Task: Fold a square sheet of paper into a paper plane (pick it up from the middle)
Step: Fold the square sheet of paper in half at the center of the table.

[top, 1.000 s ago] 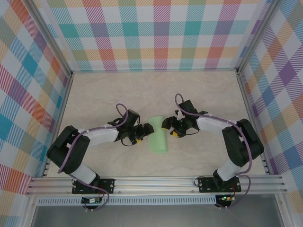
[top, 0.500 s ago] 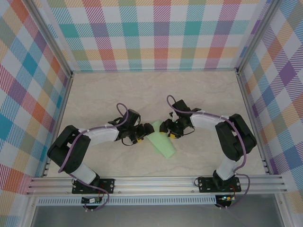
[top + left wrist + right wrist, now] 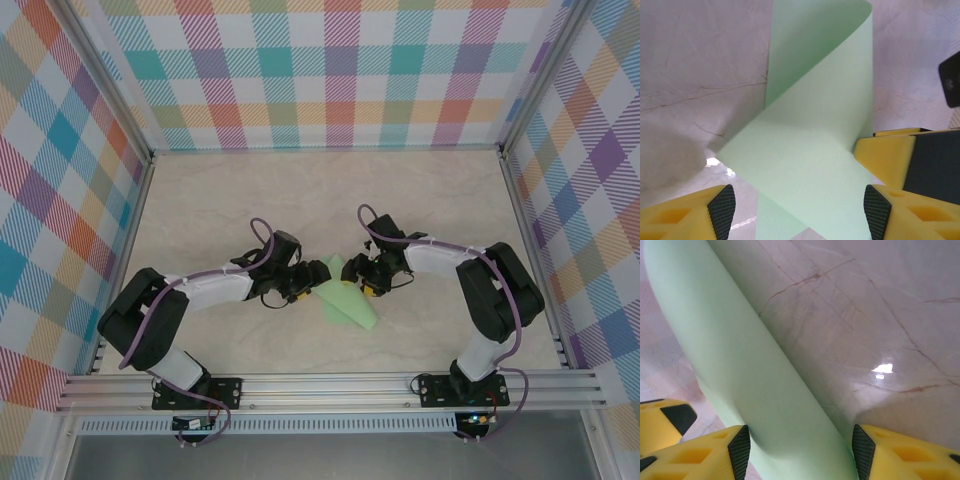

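The square sheet of paper [image 3: 350, 305], pale green, lies curled over on itself and slanted at the table's middle, its far end raised. No paper plane is in view. My left gripper [image 3: 308, 287] is at the sheet's left edge. In the left wrist view it [image 3: 799, 212] is open, the sheet [image 3: 810, 145] spreading between wide-set pads [image 3: 722, 210]. My right gripper [image 3: 353, 272] is at the raised far end. In the right wrist view it [image 3: 801, 450] straddles the rolled sheet [image 3: 740, 365], jaws open and the left pad [image 3: 740, 450] touching it.
The tabletop [image 3: 250, 200] is pale marble-patterned. Checked walls [image 3: 340, 70] close the back and both sides. An aluminium rail [image 3: 330, 385] runs along the near edge with both arm bases on it. The other gripper's yellow finger [image 3: 885, 157] sits close beside my left jaws.
The right gripper moved down at the sheet's far end. The sheet swung from lying straight to slanting, its near end going right and far end lifting. Both jaws narrowed somewhat.
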`<action>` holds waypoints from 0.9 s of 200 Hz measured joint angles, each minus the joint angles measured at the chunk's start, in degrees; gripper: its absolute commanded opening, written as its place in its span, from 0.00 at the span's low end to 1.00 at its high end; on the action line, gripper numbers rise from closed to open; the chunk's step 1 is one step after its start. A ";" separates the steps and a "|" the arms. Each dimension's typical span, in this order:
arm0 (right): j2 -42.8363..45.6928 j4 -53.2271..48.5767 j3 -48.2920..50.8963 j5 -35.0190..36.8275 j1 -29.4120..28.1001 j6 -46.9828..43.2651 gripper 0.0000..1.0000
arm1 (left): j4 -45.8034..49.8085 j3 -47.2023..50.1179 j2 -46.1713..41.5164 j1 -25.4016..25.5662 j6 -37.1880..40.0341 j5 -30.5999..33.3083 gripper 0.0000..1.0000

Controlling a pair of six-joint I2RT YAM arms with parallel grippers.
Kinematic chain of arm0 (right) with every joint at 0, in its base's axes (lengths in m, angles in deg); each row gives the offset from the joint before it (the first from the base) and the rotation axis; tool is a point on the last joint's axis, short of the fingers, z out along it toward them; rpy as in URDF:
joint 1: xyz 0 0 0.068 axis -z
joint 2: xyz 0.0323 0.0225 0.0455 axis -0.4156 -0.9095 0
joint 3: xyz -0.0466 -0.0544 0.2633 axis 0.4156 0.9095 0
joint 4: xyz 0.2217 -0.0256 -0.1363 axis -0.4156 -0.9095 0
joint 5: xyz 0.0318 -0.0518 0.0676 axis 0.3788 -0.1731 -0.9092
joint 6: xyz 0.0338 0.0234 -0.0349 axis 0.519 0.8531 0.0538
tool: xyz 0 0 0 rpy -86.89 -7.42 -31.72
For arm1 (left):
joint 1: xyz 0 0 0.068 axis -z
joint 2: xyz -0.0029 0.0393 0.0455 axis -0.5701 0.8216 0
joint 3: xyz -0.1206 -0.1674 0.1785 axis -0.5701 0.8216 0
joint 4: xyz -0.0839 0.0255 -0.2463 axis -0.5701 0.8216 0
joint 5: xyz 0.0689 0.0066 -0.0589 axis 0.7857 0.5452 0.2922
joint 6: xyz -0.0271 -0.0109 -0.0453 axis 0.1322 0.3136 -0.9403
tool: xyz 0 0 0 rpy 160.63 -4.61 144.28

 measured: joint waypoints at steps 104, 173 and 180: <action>1.31 4.31 2.51 1.95 0.31 10.01 0.59 | -4.33 4.00 -4.46 6.80 -8.26 5.33 0.72; 2.73 5.51 3.52 3.08 0.31 13.62 0.60 | -9.05 4.57 -1.53 7.04 -10.64 5.75 0.58; 2.73 5.57 3.52 3.08 0.31 13.77 0.60 | -9.70 4.57 -0.85 7.08 -10.88 5.75 0.56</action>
